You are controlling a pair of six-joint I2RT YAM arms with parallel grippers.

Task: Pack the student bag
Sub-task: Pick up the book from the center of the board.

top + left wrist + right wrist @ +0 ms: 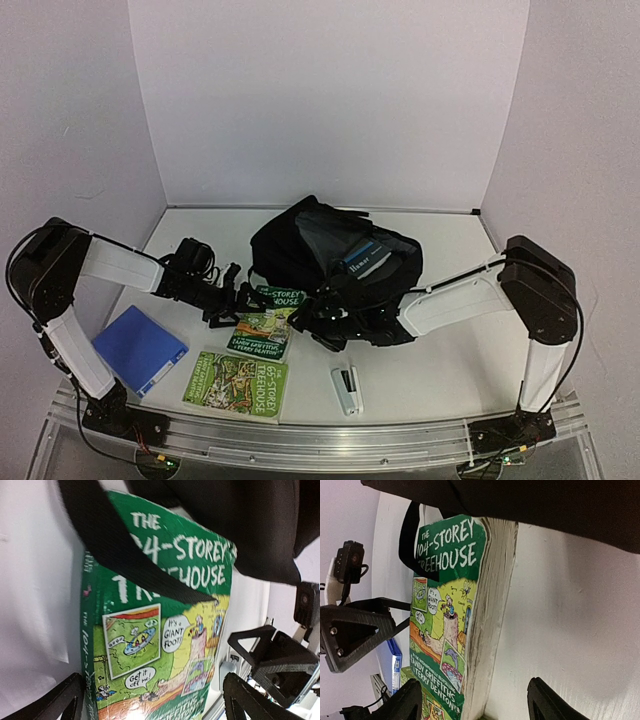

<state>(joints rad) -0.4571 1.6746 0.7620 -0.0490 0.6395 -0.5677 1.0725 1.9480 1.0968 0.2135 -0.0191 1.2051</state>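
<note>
The student bag [296, 243] was one large backpack of soft black fabric, slumped at the middle of the table [440, 372] toward the far side. Its top gaped open on a grey lining and a blue item [362, 258]. One black strap [125, 555] trailed from it across the cover of a green book [266, 322] lying just in front of it. A second green book [238, 383] lay nearer the front edge, so there were two books. Also on the table were one blue folder [140, 350] at the left and one stapler [347, 389]. The left gripper [150, 707] stood spread wide over the strapped book. The right gripper [476, 705] was spread apart at that book's page edge.
</note>
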